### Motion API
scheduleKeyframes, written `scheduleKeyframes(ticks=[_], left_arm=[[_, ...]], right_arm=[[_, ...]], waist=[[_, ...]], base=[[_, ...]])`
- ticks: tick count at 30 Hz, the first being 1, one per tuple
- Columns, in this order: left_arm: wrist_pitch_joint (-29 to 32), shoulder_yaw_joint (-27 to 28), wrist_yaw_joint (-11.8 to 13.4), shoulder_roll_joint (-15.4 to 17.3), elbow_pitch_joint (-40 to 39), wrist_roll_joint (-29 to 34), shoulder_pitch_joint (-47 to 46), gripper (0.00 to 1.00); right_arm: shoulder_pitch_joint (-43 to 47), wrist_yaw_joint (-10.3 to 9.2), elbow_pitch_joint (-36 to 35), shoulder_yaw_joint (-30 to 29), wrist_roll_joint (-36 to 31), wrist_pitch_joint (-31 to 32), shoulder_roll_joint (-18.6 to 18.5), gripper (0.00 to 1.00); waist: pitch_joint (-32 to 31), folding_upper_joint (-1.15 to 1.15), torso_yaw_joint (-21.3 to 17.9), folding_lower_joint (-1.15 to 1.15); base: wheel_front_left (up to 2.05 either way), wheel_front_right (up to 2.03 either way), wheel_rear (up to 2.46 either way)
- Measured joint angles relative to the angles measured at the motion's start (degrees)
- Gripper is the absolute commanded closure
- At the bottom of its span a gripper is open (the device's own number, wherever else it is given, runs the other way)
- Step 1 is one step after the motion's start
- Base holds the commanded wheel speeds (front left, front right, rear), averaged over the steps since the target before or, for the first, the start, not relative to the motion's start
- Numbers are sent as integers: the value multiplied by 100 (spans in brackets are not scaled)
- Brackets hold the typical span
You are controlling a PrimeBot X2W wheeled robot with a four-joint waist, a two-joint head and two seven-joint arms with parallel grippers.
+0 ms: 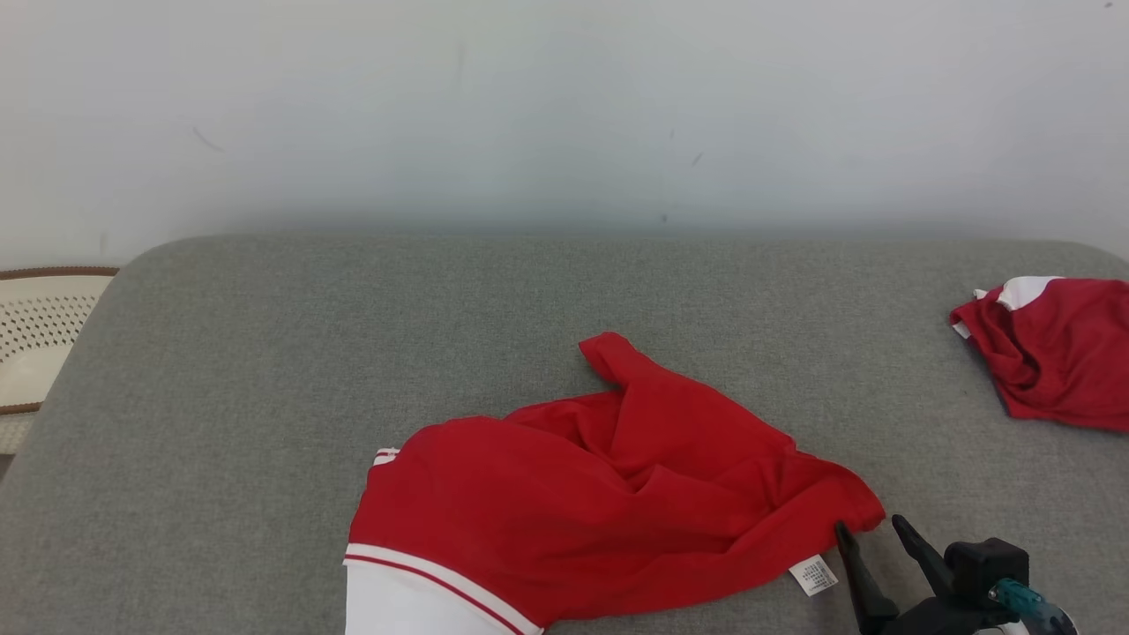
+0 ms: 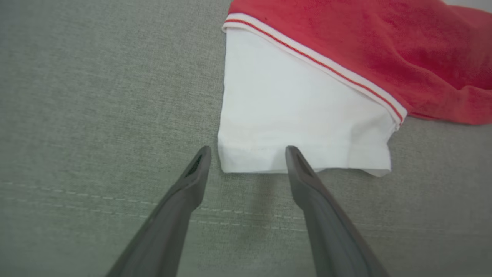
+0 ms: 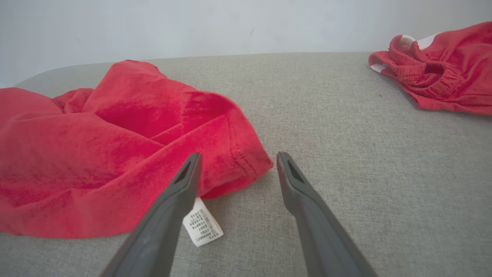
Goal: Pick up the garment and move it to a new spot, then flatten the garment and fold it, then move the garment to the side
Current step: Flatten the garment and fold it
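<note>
Red crumpled cloth garment (image 1: 609,494) with a white panel lies on the grey fabric bench (image 1: 265,353). Right claw (image 1: 871,526), wide and empty, straddles its red hem corner by the white label (image 3: 201,227); left claw (image 2: 248,150), likewise wide, straddles the white hem's corner.

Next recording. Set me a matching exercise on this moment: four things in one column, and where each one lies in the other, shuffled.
Things:
1. crumpled red garment
2. second red garment
3. care label
4. perforated basket

Places:
A. beyond the left edge of the grey surface
B. far right of the grey surface
C. middle of the grey surface, near the front
D. at the garment's hem, right beside the open right end effector

Pairs: 1-C, 2-B, 3-D, 4-A
</note>
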Motion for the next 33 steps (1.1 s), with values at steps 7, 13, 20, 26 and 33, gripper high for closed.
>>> scheduleKeyframes(ticks=[7, 13, 20, 26, 33], left_arm=[[0, -234, -64, -4, 352, -261, -200, 0], [-1, -375, -89, -2, 666, -468, -431, 0], [-25, -559, -187, 33, 1102, -672, -771, 100], [-16, -492, -158, 0, 818, -611, -808, 100], [-14, -219, -77, -1, 37, -263, -508, 100]], right_arm=[[-314, 0, 431, 219, 100, 14, -127, 0], [-605, 0, 916, 449, 279, 125, -170, 0], [-968, 0, 1490, 721, 527, 66, -122, 100], [-1026, 0, 1659, 879, 790, -92, -99, 100], [-906, 0, 1326, 937, 1152, -188, -155, 100]], waist=[[54, 0, 33, 0], [125, 0, 65, 0], [207, 0, 122, -1], [214, 0, 141, -1], [81, 0, 108, -1]], base=[[0, 0, 0], [0, 0, 0], [0, 0, 0], [0, 0, 0], [0, 0, 0]])
